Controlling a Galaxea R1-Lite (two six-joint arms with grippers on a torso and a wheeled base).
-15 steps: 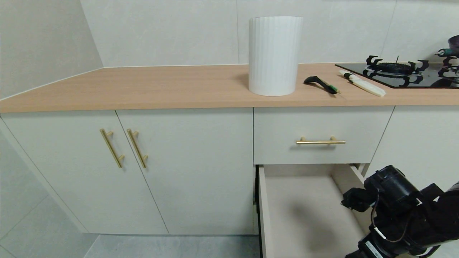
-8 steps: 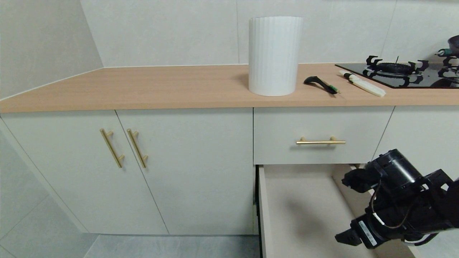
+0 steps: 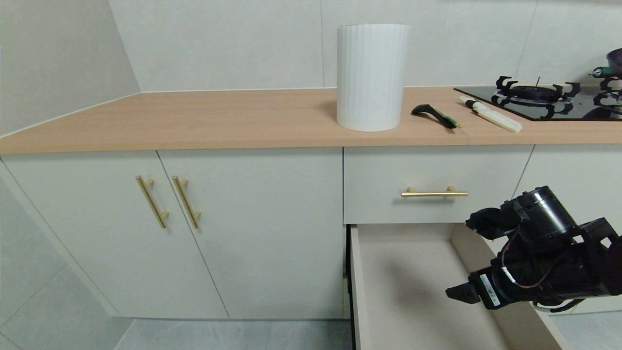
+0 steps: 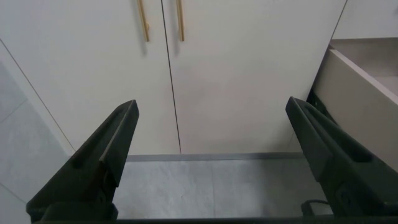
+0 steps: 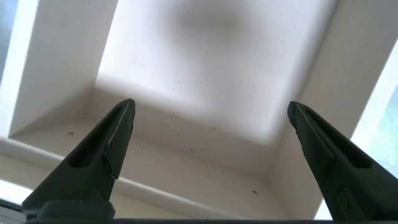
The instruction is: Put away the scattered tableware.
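Since right gripper (image 5: pixel 208 111) has risen from the open drawer (image 3: pixel 413 287) with fingers spread and nothing held, a fetch looks next; black-handled utensil (image 3: pixel 434 114) and white knife (image 3: pixel 491 118) lie on countertop (image 3: pixel 218 116), not yet stowed.

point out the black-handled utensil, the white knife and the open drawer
black-handled utensil (image 3: pixel 434 114), head view, middle of its length on the countertop
white knife (image 3: pixel 491 115), head view, middle of its length
open drawer (image 3: pixel 413 277), head view, bare floor inside it
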